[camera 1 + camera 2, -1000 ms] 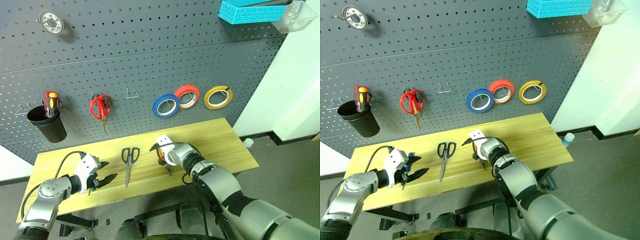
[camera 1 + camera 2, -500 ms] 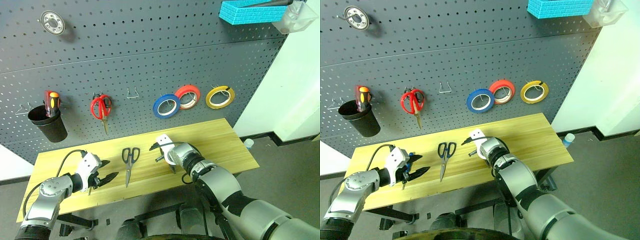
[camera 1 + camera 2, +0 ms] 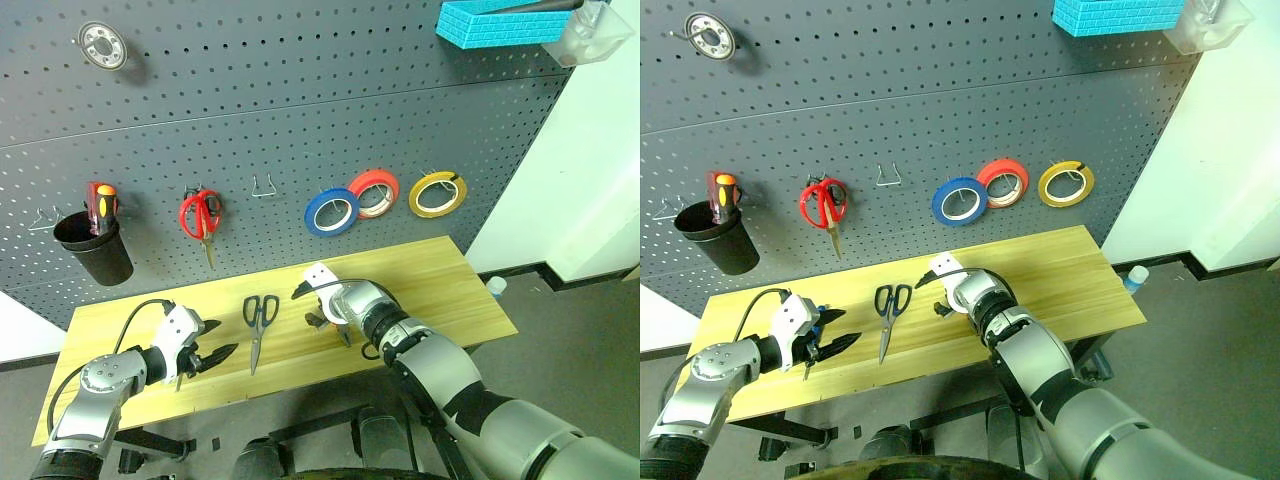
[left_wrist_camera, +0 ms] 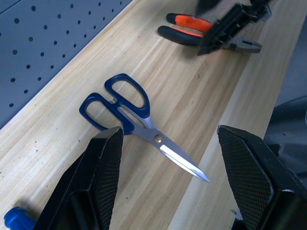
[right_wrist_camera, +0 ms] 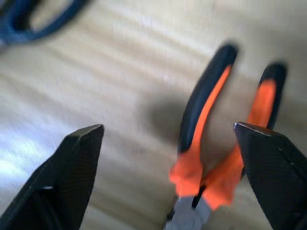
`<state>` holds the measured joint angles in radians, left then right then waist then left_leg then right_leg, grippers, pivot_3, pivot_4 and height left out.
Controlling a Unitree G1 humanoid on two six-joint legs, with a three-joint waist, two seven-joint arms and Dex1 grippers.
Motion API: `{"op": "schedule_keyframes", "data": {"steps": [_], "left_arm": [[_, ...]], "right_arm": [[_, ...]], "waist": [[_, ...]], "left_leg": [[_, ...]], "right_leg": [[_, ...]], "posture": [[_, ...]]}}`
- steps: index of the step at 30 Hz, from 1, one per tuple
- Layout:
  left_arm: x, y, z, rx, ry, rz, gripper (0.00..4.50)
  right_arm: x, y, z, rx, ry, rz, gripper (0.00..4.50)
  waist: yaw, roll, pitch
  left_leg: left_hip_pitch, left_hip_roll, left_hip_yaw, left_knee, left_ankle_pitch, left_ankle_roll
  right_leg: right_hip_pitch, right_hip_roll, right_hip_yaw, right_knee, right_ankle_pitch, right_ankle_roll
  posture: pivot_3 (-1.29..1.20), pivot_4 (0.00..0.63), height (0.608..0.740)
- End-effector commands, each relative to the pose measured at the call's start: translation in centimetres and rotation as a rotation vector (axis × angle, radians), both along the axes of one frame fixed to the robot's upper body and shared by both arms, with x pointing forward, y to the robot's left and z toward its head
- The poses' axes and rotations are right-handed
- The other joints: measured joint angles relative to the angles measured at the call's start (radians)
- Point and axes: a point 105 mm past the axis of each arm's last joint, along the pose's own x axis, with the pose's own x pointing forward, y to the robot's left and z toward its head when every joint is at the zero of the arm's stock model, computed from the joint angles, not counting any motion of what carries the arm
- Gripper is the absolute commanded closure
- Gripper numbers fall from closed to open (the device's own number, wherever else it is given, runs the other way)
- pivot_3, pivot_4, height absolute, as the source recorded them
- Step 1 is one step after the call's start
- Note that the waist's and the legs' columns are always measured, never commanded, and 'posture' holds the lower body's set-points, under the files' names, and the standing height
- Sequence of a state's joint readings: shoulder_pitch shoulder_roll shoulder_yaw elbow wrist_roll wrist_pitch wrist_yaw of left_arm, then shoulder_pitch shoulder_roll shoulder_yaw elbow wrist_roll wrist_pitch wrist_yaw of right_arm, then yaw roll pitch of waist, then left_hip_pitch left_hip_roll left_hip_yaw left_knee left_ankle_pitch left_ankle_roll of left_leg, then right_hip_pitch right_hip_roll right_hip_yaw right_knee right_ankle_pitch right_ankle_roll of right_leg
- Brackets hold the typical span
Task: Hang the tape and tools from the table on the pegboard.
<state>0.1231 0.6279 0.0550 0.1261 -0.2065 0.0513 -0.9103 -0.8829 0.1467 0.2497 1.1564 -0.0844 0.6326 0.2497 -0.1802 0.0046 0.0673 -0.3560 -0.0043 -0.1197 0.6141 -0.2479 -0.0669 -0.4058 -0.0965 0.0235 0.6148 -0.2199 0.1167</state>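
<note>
- Your right end effector (image 5: pixel 168 158) hangs over the pliers (image 5: pixel 211 143), fingers (image 5: pixel 64 177) spread wide, one on each side of the orange-and-black handles. Nothing is gripped; the pliers lie flat on the surface (image 3: pixel 440 285).
- Your left end effector (image 4: pixel 168 177) sits near the left end of the surface, fingers (image 4: pixel 103 177) parted and empty, pointing toward the scissors (image 3: pixel 259 322).
- Those scissors lie on the surface between your two end effectors, handles toward the pegboard (image 3: pixel 300 130), blades closed and pointing to the front edge.
- A blue-handled screwdriver (image 3: pixel 816 322) lies just beside your left end effector; its metal shaft points to the front edge.
- The yellow tape (image 3: pixel 437 194) already hangs on the pegboard, rightmost of three rolls; the red roll (image 3: pixel 374 193) and blue roll (image 3: pixel 332 212) hang to its left, overlapping.
- Left of the rolls on the pegboard: an empty metal hook (image 3: pixel 264 187), red-handled scissors (image 3: pixel 201 218), then a black cup (image 3: pixel 92 250) holding a red-and-orange screwdriver (image 3: pixel 102 205).
- A round metal ring (image 3: pixel 103 44) hangs at upper left of the pegboard, a blue bin (image 3: pixel 505 22) at upper right.
</note>
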Motion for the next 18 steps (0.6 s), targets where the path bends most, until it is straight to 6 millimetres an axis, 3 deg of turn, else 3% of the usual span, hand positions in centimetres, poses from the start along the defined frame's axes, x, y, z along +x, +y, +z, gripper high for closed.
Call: {"op": "schedule_keyframes", "data": {"steps": [1,11,18], "left_arm": [[0.3,0.1,0.7,0.004,-0.036,-0.001,1.22],[0.5,-0.1,0.7,0.001,-0.041,-0.007,1.22],[0.3,-0.1,0.7,0.002,-0.035,-0.007,1.22]], "right_arm": [[-2.5,2.1,-1.8,0.047,0.057,-0.015,0.17],[-3.1,0.1,-3.2,0.015,0.114,-0.142,0.17],[-3.2,0.1,-3.3,0.025,0.112,-0.142,0.08]], "waist": [[0.001,0.000,0.000],[-0.002,-0.001,-0.001],[-0.001,-0.001,-0.001]], "left_leg": [[0.000,0.000,0.000,0.000,0.000,0.000],[0.001,0.000,0.000,0.000,0.000,0.000],[0.001,0.000,-0.001,0.000,0.000,0.000]], "right_leg": [[0.000,0.000,0.000,0.000,0.000,0.000],[0.001,0.000,0.000,0.000,0.000,0.000],[0.001,0.001,0.000,0.000,0.000,-0.001]], "posture": [[-0.11,0.000,0.738],[-0.11,0.000,0.738],[-0.11,0.000,0.738]]}}
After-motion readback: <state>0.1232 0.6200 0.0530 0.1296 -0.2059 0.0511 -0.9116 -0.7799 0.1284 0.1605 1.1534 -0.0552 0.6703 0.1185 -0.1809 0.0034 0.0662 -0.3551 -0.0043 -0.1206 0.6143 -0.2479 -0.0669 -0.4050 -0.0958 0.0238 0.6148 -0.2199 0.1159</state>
